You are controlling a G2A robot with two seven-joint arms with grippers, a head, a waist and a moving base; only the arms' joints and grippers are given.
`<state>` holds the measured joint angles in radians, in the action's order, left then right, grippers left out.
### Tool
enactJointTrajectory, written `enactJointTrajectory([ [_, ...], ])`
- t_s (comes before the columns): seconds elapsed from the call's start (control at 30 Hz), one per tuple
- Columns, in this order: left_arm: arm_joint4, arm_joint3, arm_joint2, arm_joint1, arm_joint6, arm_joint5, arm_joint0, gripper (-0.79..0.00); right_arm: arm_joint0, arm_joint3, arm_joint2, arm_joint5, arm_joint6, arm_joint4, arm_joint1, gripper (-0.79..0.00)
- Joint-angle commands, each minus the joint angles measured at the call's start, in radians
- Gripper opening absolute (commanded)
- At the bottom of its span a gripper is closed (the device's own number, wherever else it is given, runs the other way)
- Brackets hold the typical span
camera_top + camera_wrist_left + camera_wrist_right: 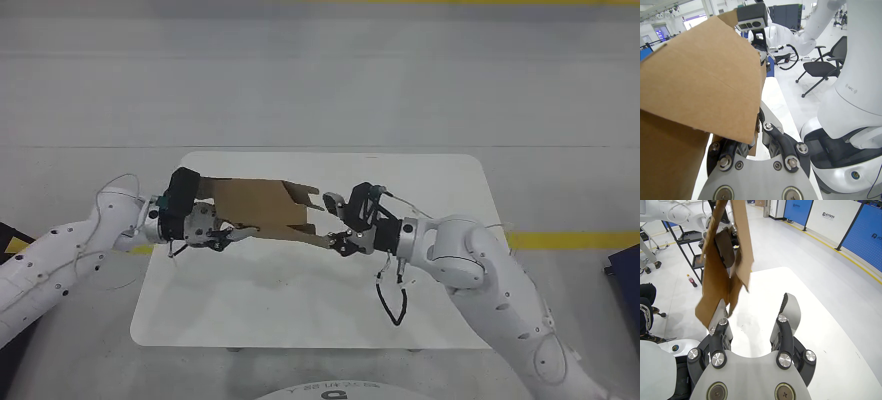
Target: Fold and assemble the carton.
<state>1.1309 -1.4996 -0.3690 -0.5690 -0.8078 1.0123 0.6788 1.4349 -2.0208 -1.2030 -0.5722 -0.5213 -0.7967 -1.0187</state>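
A partly opened brown carton hangs in the air over the white table, stretched between my two arms. My left gripper is shut on the carton's near edge; in the left wrist view the carton covers one finger, and the other finger presses against the panel's edge. My right gripper stands open at the carton's other end. In the right wrist view the loose end flaps hang down, and the lowest flap rests against one finger. The other finger is apart from the carton.
The white table has rounded corners and a bare top under the carton. A black cable loops down from the right arm. Off the table stand a black chair, a black shelf frame and a bottle on the floor.
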Motion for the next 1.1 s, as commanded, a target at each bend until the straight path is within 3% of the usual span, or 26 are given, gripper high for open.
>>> enactJointTrajectory([
  [0.0,0.012,0.038,-0.004,0.009,0.007,0.0,0.007,-0.785,0.019,-0.009,-0.032,0.001,0.032,0.014,0.003,0.0],
  [0.13,0.002,0.076,-0.007,0.003,0.13,0.0,0.015,-0.785,0.088,-0.037,-0.114,-0.032,0.123,0.044,0.012,0.0],
  [0.27,-0.023,0.045,0.011,-0.02,0.287,0.0,0.018,-0.785,0.124,-0.056,-0.14,-0.046,0.184,0.023,0.013,0.0],
  [0.47,-0.06,-0.003,0.045,-0.055,0.455,0.0,0.007,-0.785,0.093,-0.053,-0.06,-0.02,0.195,-0.053,0.004,0.0],
  [0.6,-0.072,-0.041,0.078,-0.076,0.534,0.0,-0.002,-0.785,0.03,-0.006,0.015,0.055,0.159,-0.103,-0.009,0.0],
  [0.87,-0.096,-0.041,0.147,-0.081,0.501,0.0,-0.061,-0.785,-0.1,0.052,0.183,0.161,-0.163,-0.192,-0.032,0.0],
  [1.07,-0.078,-0.025,0.183,-0.071,0.435,0.0,-0.098,-0.785,-0.147,0.066,0.22,0.174,-0.191,-0.168,-0.044,0.0],
])
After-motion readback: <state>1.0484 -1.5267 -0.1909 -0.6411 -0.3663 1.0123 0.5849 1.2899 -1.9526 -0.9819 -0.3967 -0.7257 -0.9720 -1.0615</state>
